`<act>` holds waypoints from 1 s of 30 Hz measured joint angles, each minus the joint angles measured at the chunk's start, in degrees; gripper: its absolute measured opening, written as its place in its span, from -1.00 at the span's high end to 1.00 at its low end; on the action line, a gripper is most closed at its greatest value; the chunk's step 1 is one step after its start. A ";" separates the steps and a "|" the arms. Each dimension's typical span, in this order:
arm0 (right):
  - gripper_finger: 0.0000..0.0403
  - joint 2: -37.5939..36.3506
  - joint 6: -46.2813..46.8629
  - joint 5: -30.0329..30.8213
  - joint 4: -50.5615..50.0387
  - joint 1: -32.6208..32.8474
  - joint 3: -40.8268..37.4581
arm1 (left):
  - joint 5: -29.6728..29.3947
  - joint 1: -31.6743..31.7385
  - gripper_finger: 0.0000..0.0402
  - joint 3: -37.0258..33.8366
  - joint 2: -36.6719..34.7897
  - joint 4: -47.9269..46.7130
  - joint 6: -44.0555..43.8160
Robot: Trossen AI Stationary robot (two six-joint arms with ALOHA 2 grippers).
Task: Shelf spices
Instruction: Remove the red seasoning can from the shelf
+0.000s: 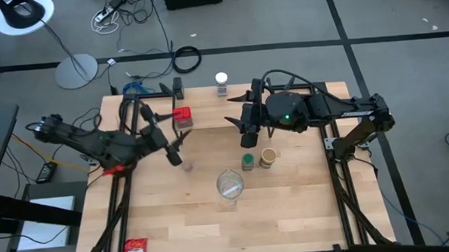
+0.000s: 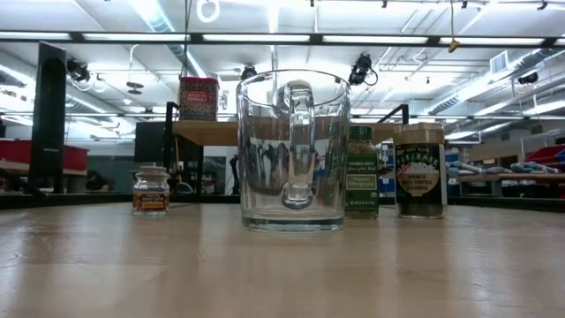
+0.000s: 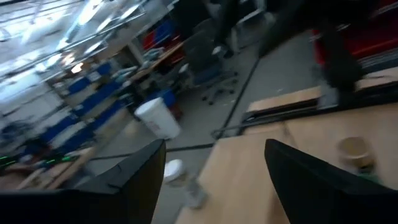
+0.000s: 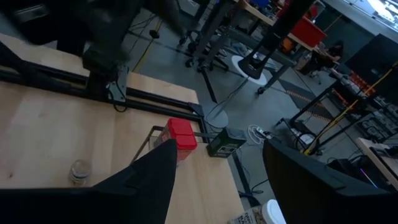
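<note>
My left gripper point(image 1: 172, 152) hovers open over the table's left half, well above the tiny brownish jar point(image 1: 187, 166). My right gripper point(image 1: 246, 123) hovers open at mid-table, on the far side of the green-lidded jar point(image 1: 248, 162) and the tan-lidded jar point(image 1: 268, 157), which stand upright side by side. The red tin point(image 2: 198, 97) stands on the shelf's wood plank point(image 2: 221, 132). The dark green tin point(image 1: 177, 88) and the white-lidded jar point(image 1: 222, 82) stand near the table's far edge. Neither gripper touches anything.
A large clear glass vessel point(image 1: 229, 186) stands upright just on the near side of the two jars. A flat red packet point(image 1: 136, 248) lies at the near-left corner. Bare tabletop point(image 1: 304, 214) stretches along the near right. Cables and a lamp base lie on the floor beyond.
</note>
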 joint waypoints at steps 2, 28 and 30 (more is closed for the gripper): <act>-0.13 0.00 0.00 0.00 -0.22 0.00 -0.01 | -2.45 0.02 -0.39 2.60 0.00 -3.81 0.56; -0.74 0.74 -2.23 4.62 -0.68 -3.49 -0.01 | 8.16 12.81 -0.27 9.00 -0.74 -38.87 -22.00; -0.79 0.74 -1.19 4.62 -1.15 -3.72 -0.01 | 8.71 13.77 -0.29 8.02 -0.74 -38.63 -22.57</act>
